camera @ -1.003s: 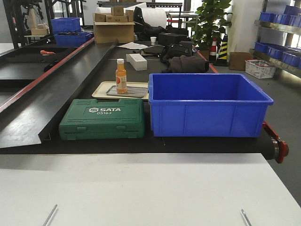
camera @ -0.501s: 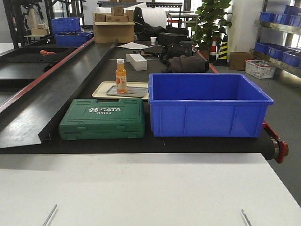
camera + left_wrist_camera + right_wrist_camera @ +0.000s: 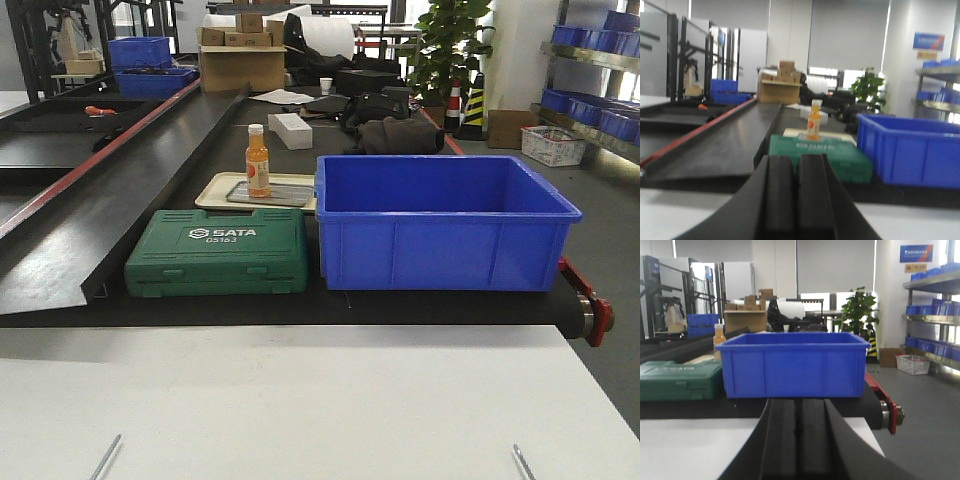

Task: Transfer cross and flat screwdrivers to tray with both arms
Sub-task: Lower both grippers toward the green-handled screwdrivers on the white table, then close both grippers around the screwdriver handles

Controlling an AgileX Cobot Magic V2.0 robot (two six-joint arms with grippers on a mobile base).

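Two thin silver shafts poke in at the bottom edge of the front view, one at the left (image 3: 105,458) and one at the right (image 3: 522,462), lying on the white table (image 3: 320,400). Their handles are out of view, so I cannot tell which screwdriver is which. The wide grey metal tray is out of view. My left gripper (image 3: 796,159) is shut and empty, held low over the white table and facing the green case. My right gripper (image 3: 800,401) is shut and empty, facing the blue bin. Neither gripper shows in the front view.
Beyond the white table runs a black belt (image 3: 120,220). On it stand a green SATA tool case (image 3: 218,252) and a deep blue bin (image 3: 440,220). Behind them, a small cream-rimmed tray (image 3: 215,195) holds an orange bottle (image 3: 258,160). A red roller end (image 3: 592,315) sits at the right.
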